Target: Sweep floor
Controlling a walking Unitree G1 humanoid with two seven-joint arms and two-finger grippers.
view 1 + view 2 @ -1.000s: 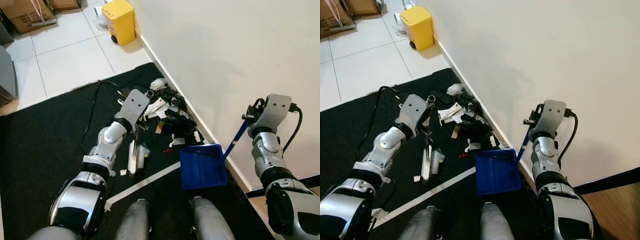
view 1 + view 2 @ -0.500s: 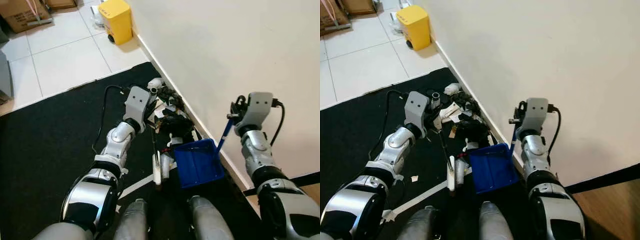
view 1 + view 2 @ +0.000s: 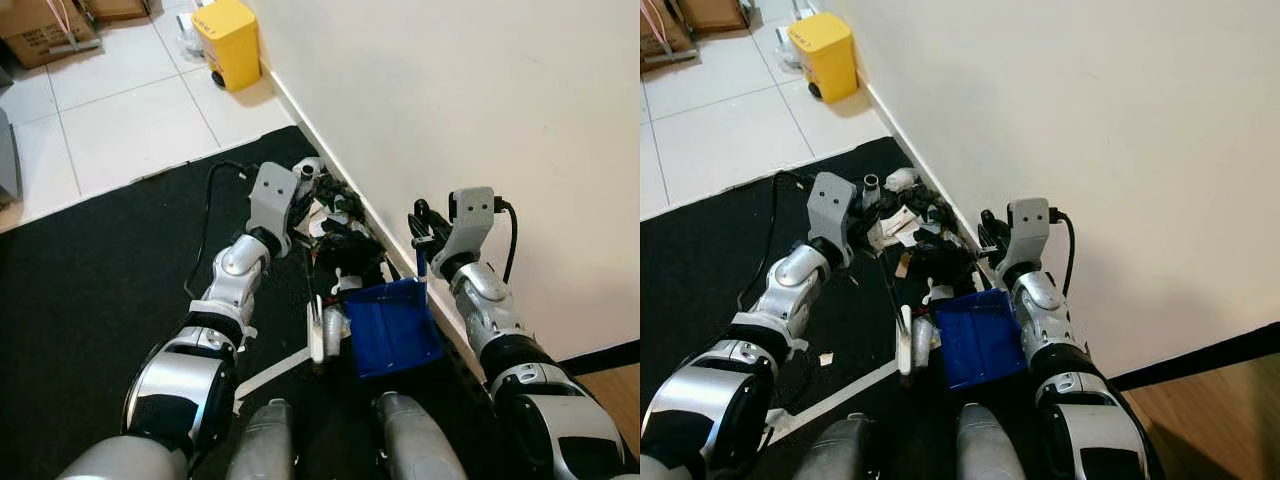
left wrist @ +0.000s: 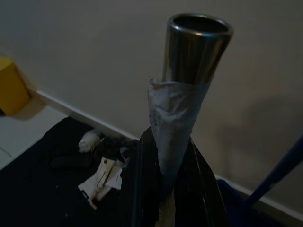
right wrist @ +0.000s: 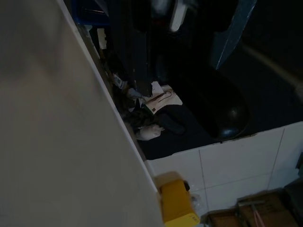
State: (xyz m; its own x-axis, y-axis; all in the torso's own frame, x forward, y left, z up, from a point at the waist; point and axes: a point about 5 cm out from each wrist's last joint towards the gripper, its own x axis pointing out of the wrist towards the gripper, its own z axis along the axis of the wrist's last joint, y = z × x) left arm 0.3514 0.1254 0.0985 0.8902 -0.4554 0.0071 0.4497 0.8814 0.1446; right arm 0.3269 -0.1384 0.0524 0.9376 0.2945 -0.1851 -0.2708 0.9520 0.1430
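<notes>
My left gripper [image 3: 301, 183] is shut on the broom handle [image 4: 182, 109], a metal tube wrapped in grey tape. The thin shaft runs down to the white broom head [image 3: 318, 334], which rests on the black mat a little left of the blue dustpan [image 3: 392, 328]. My right gripper [image 3: 421, 228] is shut on the dustpan's blue handle [image 3: 422, 268] close to the wall. A pile of litter [image 3: 342, 228], made of papers, dark scraps and a white wad, lies along the skirting just beyond the dustpan's mouth.
The white wall [image 3: 480, 100] runs along the right. A yellow bin [image 3: 230, 42] stands against it on the tiled floor farther off, with cardboard boxes [image 3: 45, 28] at the far left. A strip of white tape [image 3: 268, 371] crosses the mat near my knees [image 3: 265, 440]. A black cable [image 3: 205, 215] trails beside my left arm.
The broom head has swept right across the mat toward the dustpan. My right arm has swung inward, bringing the dustpan closer to the litter pile.
</notes>
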